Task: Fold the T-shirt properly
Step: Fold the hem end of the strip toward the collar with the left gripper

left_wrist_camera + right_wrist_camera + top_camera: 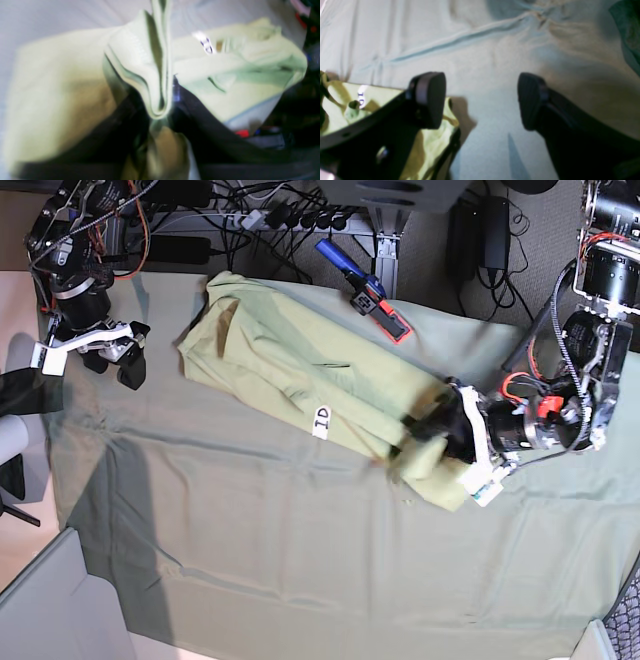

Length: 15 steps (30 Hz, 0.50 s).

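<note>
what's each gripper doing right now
left gripper: fold of the T-shirt between its jaws, grip cannot be told
right gripper: open, empty

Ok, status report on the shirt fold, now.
Left pincer on a bunched fold of the pale yellow-green cotton T-shirt. Right pincer open, off the shirt. Fold unfinished.

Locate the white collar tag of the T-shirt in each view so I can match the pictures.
Left wrist: white tag, upper centre-right, on the T-shirt.
Right wrist: far left, mid-height, partly behind the right tool.
Base: centre, at the shirt's near edge.
Shared landmark: the grey-green table cloth.
</note>
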Each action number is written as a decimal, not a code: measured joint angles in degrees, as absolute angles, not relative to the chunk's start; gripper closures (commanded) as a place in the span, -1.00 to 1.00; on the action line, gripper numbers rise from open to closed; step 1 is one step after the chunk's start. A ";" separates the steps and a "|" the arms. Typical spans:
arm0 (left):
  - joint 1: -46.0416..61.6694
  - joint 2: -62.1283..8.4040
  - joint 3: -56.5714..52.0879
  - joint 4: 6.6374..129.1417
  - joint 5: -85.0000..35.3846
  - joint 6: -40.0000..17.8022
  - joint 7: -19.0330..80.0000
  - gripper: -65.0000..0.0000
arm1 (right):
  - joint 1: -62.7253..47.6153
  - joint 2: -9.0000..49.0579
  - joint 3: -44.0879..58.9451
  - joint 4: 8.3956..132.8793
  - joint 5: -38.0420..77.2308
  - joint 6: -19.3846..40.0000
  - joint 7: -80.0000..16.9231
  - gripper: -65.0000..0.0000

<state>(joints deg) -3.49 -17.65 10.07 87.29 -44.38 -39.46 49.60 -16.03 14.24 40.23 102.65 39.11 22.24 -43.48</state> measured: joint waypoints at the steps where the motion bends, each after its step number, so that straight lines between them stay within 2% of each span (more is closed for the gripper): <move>1: -3.46 -17.65 11.27 87.09 -44.34 -39.46 49.60 -0.10 | -16.03 14.22 40.23 102.65 37.28 22.26 -42.09 -0.36; 6: -3.51 -17.41 15.49 87.07 -48.62 -39.46 47.99 -0.11 | -16.03 14.15 40.23 102.65 28.49 22.24 -37.93 -0.36; 15: -4.05 -13.52 15.77 87.09 -49.12 -39.46 48.05 -0.11 | -16.56 13.13 40.29 102.37 35.20 22.13 -48.16 -0.36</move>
